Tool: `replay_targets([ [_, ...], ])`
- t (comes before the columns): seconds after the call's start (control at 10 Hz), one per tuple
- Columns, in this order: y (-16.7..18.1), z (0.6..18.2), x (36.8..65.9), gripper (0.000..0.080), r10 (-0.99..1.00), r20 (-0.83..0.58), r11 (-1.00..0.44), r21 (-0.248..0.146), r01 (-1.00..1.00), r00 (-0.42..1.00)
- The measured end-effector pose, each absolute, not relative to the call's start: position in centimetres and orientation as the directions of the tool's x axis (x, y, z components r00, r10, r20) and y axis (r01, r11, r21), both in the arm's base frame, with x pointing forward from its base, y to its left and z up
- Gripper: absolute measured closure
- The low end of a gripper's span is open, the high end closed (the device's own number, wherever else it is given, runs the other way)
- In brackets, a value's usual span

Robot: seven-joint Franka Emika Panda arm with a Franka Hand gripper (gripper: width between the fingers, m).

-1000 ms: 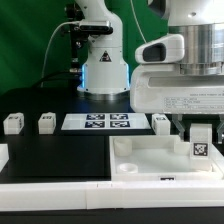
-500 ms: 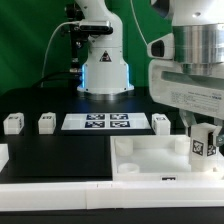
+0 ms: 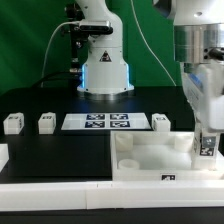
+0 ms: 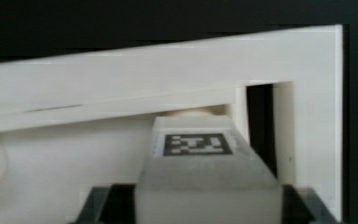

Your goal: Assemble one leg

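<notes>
**Operator:** At the table's front right corner, what do you read from the exterior view?

**Technician:** You have the gripper (image 3: 207,140) low over the white tray (image 3: 140,160), which lies along the table's front edge toward the right. The leg (image 3: 206,146) stands upright in the fingers at the tray's right-hand corner, its tag facing the camera. Judge it as at the corner socket, but you cannot confirm seating from this angle: the tray wall hides the foot of the leg.

**Operator:** And the other parts?

**Technician:** You can see three more small tagged blocks toward the back of the table: one near the left edge (image 3: 12,123), a second (image 3: 46,123) just beside it, and a third (image 3: 161,122) at the right end of the marker board (image 3: 105,122). All three lie well apart from the tray and untouched.

**Operator:** What does the wrist view add?

**Technician:** You see the leg (image 4: 197,160) clamped between the two dark fingertips (image 4: 105,205), its tag turned to the lens. Its far end points into the tray's inner corner (image 4: 274,110), next to a dark slot in the wall. Contact with the socket cannot be told.

**Operator:** So where does the task stand?

**Technician:** Treat pickup and transport as done. Twisting home is under way and release remains, as far as these views show.
</notes>
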State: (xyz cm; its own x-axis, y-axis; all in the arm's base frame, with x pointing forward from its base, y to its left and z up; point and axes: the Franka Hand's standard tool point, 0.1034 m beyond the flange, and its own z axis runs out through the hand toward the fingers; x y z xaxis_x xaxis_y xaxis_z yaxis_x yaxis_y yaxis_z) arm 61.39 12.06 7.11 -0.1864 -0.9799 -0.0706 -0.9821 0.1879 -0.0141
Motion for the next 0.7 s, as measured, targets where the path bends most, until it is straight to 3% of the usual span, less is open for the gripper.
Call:
replay_targets([
  [0.1, 12.01, 7.14, 61.41, 0.0506, -0.962, -0.071, 0.264, -0.01, -0.964, -0.263],
  [0.3, 12.01, 7.13, 61.4, 0.0506, -0.974, -0.068, 0.219, -0.013, -0.976, -0.217],
  [0.4, 12.04, 7.12, 61.39, 0.0425, -0.98, -0.068, 0.188, -0.015, -0.982, -0.186],
  [0.5, 12.09, 7.12, 61.38, 0.0256, -0.981, -0.068, 0.185, -0.016, -0.983, -0.184],
  [0.6, 12.08, 7.12, 61.39, 0.0256, -0.991, -0.067, 0.12, -0.02, -0.993, -0.119],
  [0.7, 11.98, 7.12, 61.4, 0.0169, -0.998, -0.064, -0.005, -0.028, -1.0, 0.007],
])
